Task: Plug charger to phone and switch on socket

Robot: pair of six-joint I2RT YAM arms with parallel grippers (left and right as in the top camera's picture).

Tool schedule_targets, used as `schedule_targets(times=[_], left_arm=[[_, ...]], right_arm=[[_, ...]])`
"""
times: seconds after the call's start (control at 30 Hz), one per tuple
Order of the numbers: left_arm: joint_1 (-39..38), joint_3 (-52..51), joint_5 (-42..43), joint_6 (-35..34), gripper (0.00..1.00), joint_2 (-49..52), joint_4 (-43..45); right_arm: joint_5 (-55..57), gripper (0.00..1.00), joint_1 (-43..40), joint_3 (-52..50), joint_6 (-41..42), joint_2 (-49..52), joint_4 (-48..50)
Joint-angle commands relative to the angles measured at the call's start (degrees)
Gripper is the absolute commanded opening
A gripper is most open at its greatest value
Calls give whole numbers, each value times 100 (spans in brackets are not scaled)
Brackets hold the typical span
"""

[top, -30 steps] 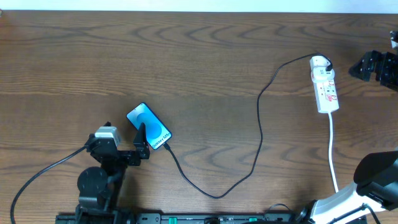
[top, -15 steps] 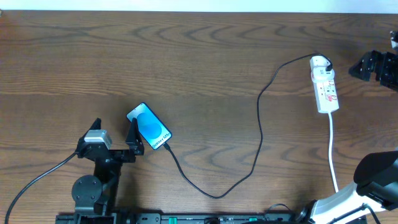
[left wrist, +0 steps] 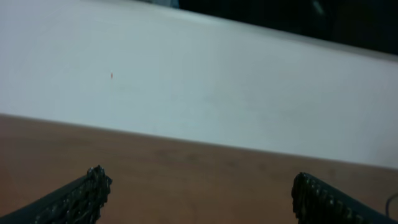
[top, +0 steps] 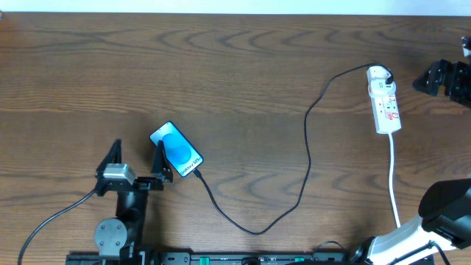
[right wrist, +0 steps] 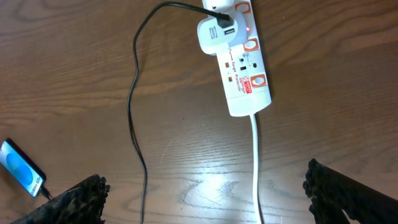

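The phone (top: 176, 149) lies flat on the table, blue screen up; it also shows in the right wrist view (right wrist: 22, 168). The black charger cable (top: 307, 151) runs from the phone's lower end in a loop to a white adapter (right wrist: 214, 34) plugged into the socket (top: 385, 100), also in the right wrist view (right wrist: 241, 71). My left gripper (top: 137, 157) is open and empty, its right finger just beside the phone's left edge. In the left wrist view (left wrist: 208, 199) only bare table and wall show. My right gripper (right wrist: 205, 199) is open and empty, high above the table near the socket.
The socket's white cord (top: 394, 173) runs toward the near table edge, also seen in the right wrist view (right wrist: 256, 162). The right arm's body (top: 441, 213) stands at the near right. A white wall lies beyond the far table edge (left wrist: 186, 93).
My left gripper has risen a little and turned, its right finger still by the phone's left edge. The phone, cable, socket and right arm have not moved.
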Motion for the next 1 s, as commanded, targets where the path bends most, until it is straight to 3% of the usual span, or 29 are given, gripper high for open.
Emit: schedule_targets(times=[0.0,0.4,0.63,0.97], left_arm=[[101,-63,107,-28,96,-74,107],[212,-63,120,-26,96,-74,-321],[212,-63,120,-26,96,-74,-1722],[210,-63,98,-26,96,-74,-1740]], right_arm=[[-11,99,22,92,33,-57,-4],[-11,99,22,92,33,-59,-4],[-11,99,22,92,33,-57,-2],[-11,99,22,92,33,-57,-4]])
